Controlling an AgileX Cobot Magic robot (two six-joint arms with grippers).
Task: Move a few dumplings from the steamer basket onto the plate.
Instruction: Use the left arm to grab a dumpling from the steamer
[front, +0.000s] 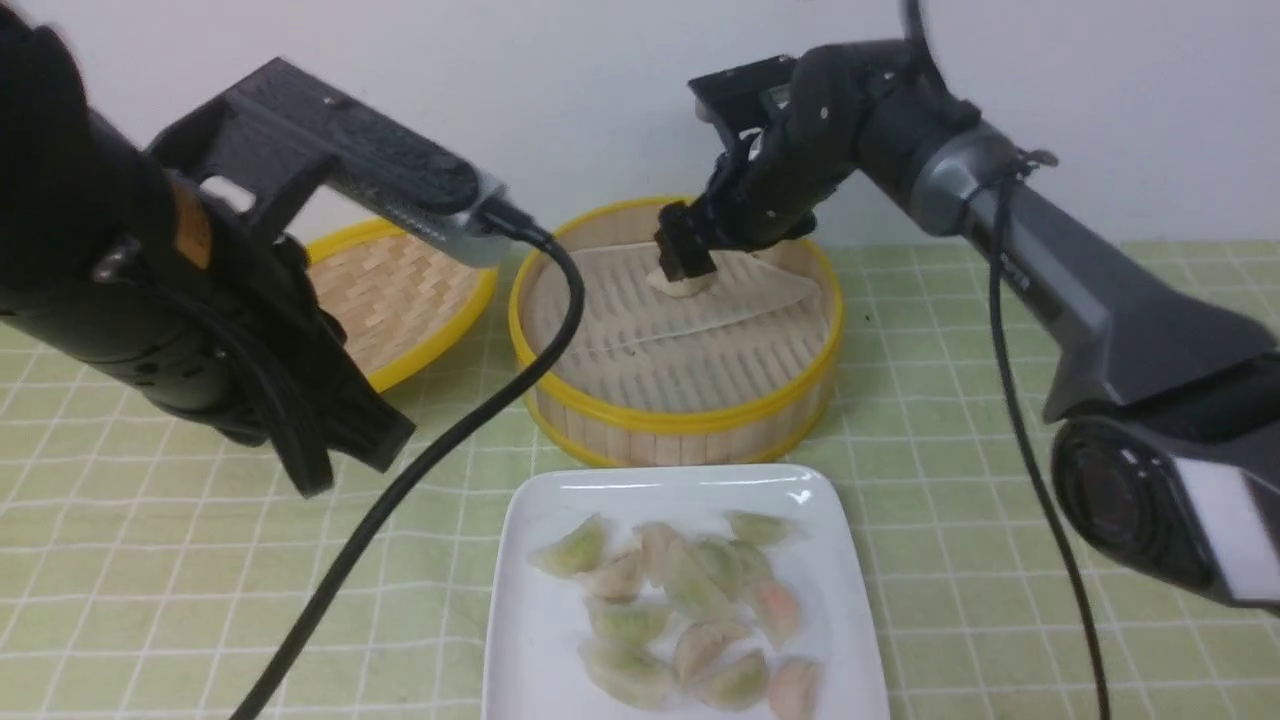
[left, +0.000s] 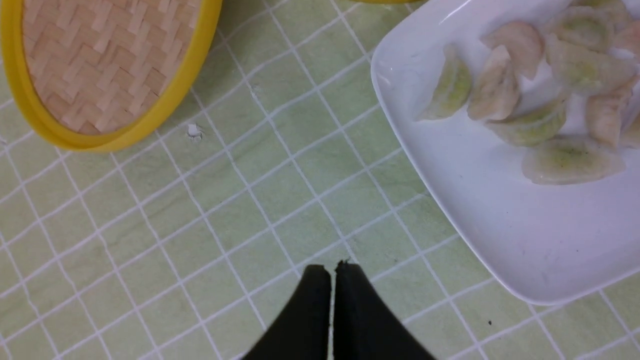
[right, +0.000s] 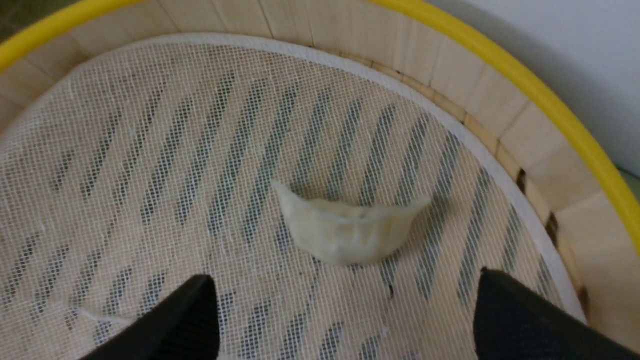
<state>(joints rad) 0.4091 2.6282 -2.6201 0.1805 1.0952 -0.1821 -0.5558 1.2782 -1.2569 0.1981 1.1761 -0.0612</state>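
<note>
Dumplings (front: 680, 610) — a loose heap of green, off-white and pinkish pieces — already lie on the plate (front: 530, 650), nearest the robot; the transfer appears largely complete. Left claw (left: 332, 270): pressed together, empty, above the worktop (left: 250, 200) beside the plate. Farther back, the steamer basket (front: 680, 425) holds one visible off-white dumpling (right: 350, 232) on its liner, toward the far wall. Right claw (right: 342, 277): spread wide, straddling it, not touching. Its long axis runs roughly fingertip to fingertip — curved belly toward the claw, both tips toward the basket wall.
</note>
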